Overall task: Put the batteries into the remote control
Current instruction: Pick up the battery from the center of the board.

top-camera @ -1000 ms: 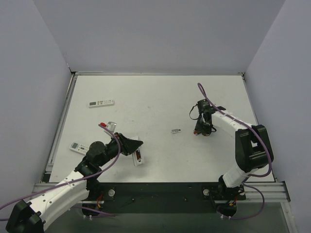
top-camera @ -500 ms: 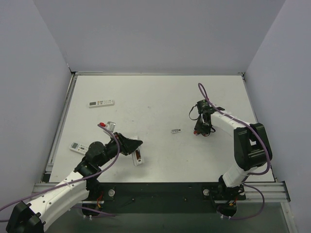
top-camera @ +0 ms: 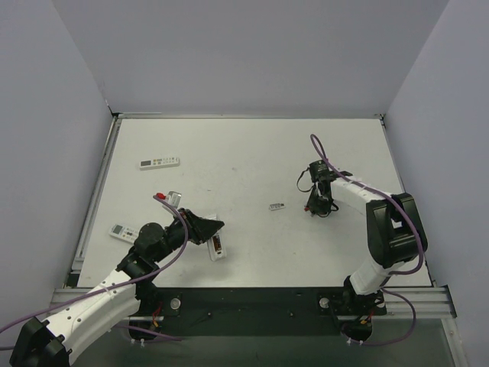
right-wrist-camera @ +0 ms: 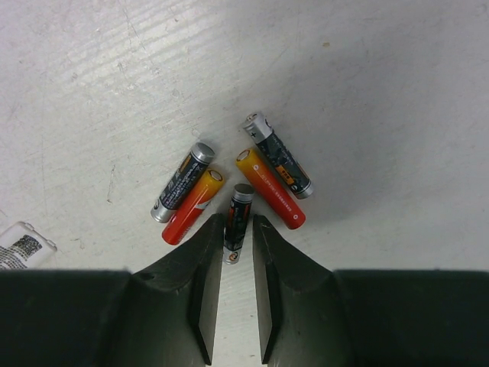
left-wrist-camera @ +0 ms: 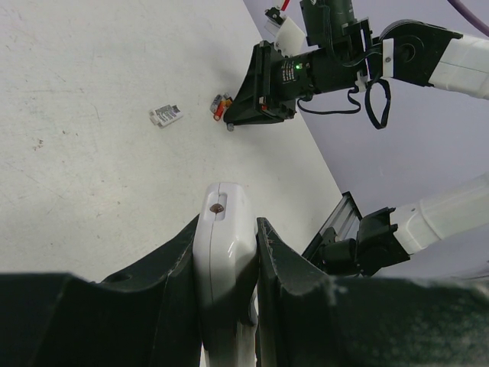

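My right gripper [right-wrist-camera: 238, 223] straddles one battery [right-wrist-camera: 241, 200], jaws narrow; whether they pinch it yet I cannot tell. I should squeeze mid-body and lift straight, clear of the other batteries [right-wrist-camera: 269, 187] just beside it. My left gripper [left-wrist-camera: 226, 228] clamps the remote control [left-wrist-camera: 220, 264], well apart.

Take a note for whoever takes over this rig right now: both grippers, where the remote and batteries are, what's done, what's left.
Left gripper: shut on the remote, at the table's near left.
Right gripper: down at the table, fingers flanking one dark battery; firm grip not clear.
Four other batteries lie loose on the table around it.
Done: remote held. One battery already in it.
Left: pick up the batteries and load them into the remote.
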You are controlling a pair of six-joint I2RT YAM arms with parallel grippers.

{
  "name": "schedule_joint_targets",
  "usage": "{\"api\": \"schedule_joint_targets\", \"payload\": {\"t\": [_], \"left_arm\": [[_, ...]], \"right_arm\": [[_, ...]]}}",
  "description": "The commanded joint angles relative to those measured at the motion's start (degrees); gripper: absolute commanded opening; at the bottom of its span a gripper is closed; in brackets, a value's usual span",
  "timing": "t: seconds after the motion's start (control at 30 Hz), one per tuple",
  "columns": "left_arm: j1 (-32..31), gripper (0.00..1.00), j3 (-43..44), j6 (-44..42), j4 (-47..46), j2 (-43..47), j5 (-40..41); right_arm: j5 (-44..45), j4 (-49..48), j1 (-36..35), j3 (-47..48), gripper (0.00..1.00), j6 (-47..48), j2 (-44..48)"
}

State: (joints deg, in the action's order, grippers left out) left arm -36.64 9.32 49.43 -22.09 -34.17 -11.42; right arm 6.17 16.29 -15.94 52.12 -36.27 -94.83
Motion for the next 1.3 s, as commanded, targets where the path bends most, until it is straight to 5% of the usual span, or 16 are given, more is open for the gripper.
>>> {"api": "schedule_joint_targets", "payload": {"t": [0.0, 0.5, 0.67, 0.93, 1.27], "left_arm": [[0.3, 0.0, 0.5, 0.5, -3.6, 0.3, -0.9], [0.5, 0.0, -1.8, 3.6, -8.1, -1.3, 0.0], [0.5, 0.0, -3.5, 5.0, -11.3, -1.1, 1.2], [0.6, 0.0, -7.6, 9.6, -17.4, 0.1, 3.5], [0.6, 0.0, -11.1, 16.2, -13.9, 5.7, 11.0]], "right_arm": [[0.5, 1.6, -1.0, -2.4, 0.18, -0.5, 1.7], [0.3, 3.6, -4.0, -7.8, 0.0, 4.4, 6.9], [-0.4, 6.5, -9.9, -6.8, 0.0, 8.6, 13.5], [-5.4, 15.9, -24.7, 5.6, 0.0, 16.8, 22.8], [-12.4, 23.2, -41.4, 25.1, 0.0, 16.7, 14.3]]}}
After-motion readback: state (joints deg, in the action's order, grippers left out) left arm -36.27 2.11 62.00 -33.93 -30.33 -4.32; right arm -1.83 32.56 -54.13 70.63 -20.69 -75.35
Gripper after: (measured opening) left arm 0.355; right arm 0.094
